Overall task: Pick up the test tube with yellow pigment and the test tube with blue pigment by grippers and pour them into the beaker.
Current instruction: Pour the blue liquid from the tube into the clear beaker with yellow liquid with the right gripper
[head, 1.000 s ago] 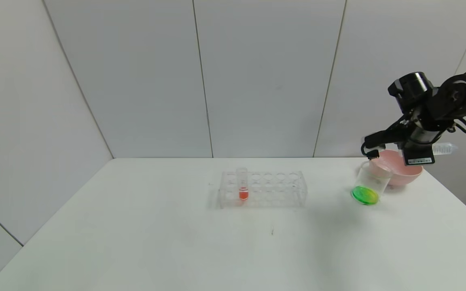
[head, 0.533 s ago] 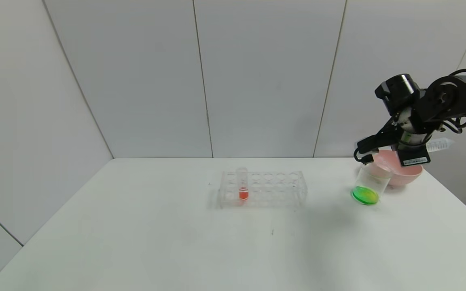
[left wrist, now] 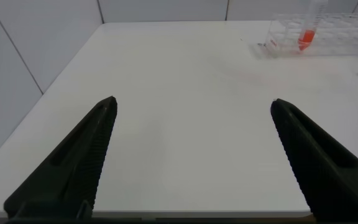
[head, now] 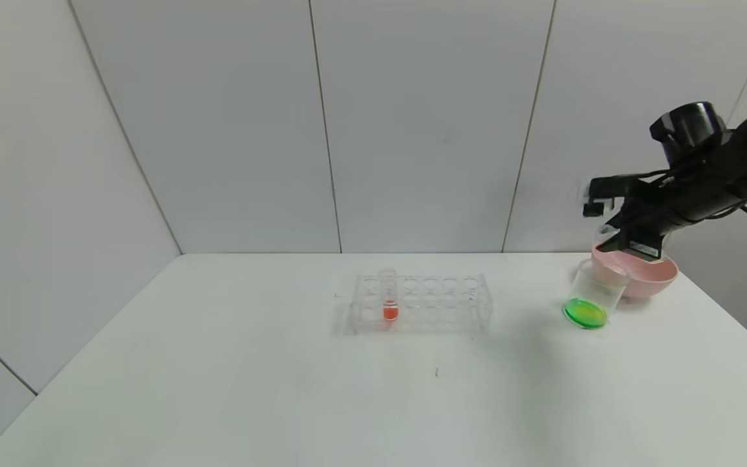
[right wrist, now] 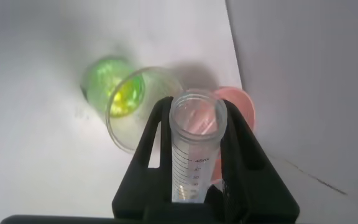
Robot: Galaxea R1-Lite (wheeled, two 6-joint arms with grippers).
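The beaker (head: 592,293) stands near the table's (head: 283,389) far right edge, a clear straight-walled cup with bright green liquid pooled at its bottom; in the right wrist view (right wrist: 133,106) that liquid shows green with a yellowish patch. Touching or just behind it on the right is the round pink bowl (head: 646,275). Above the bowl and beaker hangs the right gripper (right wrist: 194,134), its black fingers clenched on an emptied, clear test tube (right wrist: 194,146) with printed ring marks, whose open mouth faces up, away from the beaker and bowl below; which pigment it carried cannot be told, since no coloured liquid shows inside it. In the head view the same gripper (head: 629,243) reaches in from the right edge, over the bowl's rim. Well apart, near the middle of the table, sits a clear test tube rack (head: 422,303) with one upright tube of orange-red liquid (head: 389,297) in a hole near its left end; the other holes visible hold nothing. The left gripper (left wrist: 191,155) hovers over bare table on the left side, its two dark fingers spread wide and grasping nothing, the rack far beyond them.
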